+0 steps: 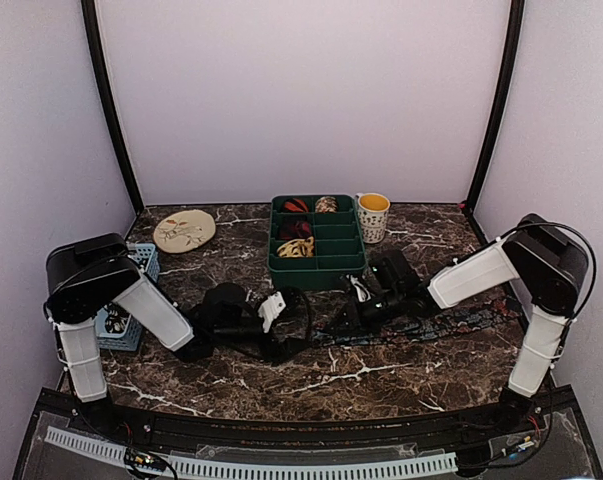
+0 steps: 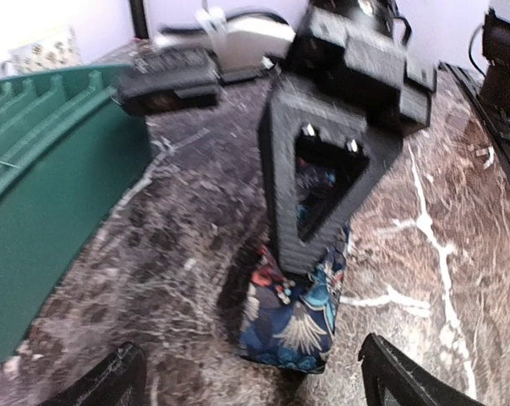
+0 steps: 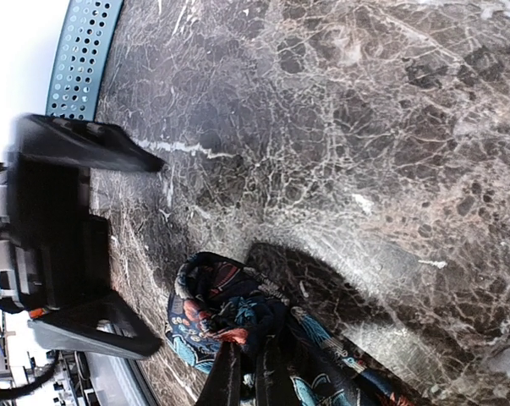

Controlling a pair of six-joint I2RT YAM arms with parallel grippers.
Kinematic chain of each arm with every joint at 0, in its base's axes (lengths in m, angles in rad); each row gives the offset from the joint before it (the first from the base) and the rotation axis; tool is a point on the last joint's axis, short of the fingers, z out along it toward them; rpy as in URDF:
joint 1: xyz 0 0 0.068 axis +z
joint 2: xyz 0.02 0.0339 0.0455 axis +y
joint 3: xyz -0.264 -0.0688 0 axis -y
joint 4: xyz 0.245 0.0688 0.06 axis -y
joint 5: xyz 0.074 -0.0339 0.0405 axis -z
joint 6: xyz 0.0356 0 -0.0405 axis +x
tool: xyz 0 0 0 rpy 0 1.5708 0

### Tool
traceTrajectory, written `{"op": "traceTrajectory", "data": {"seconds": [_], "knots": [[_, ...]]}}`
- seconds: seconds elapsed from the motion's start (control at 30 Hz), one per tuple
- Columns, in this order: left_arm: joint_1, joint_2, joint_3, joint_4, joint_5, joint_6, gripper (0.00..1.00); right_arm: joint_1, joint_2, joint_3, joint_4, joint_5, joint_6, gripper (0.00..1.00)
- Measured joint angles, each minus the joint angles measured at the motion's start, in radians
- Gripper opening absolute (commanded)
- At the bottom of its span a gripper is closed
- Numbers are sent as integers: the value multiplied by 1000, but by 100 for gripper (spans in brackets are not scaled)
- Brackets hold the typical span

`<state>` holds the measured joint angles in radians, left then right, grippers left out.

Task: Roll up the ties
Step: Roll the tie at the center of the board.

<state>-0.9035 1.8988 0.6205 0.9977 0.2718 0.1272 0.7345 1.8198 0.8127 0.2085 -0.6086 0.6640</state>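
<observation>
One tie (image 2: 293, 326) end faces wide left jaws, tray (image 2: 35, 220) alongside.

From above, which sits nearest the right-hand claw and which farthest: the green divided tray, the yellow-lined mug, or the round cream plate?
1. Green divided tray, just behind the right gripper.
2. Yellow-lined mug, beside the tray's right end.
3. Round cream plate, far back left.
</observation>
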Motion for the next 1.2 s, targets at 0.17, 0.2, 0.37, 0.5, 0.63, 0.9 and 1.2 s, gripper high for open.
{"op": "traceTrajectory", "data": {"seconds": [0.17, 0.2, 0.37, 0.5, 0.63, 0.9, 1.2], "knots": [[0, 129, 0, 127, 71, -16, 85, -12, 24, -33, 71, -14, 2, 0], [0, 150, 0, 150, 82, -17, 83, -17, 27, -43, 91, -21, 3, 0], [0, 221, 29, 237, 143, -39, 79, -38, 28, -92, 144, -28, -1, 0], [0, 263, 69, 274, 169, -54, 74, -44, 28, -94, 142, -28, -13, 0], [-5, 298, 129, 271, 188, -64, 65, -44, 28, -95, 138, -27, -24, 0], [-16, 311, 185, 196, 169, -1, 32, -44, 18, -95, 130, -23, -34, 18], [-20, 181, 200, -112, 132, 153, 21, -44, -104, -85, -51, 19, -51, 48]]}}
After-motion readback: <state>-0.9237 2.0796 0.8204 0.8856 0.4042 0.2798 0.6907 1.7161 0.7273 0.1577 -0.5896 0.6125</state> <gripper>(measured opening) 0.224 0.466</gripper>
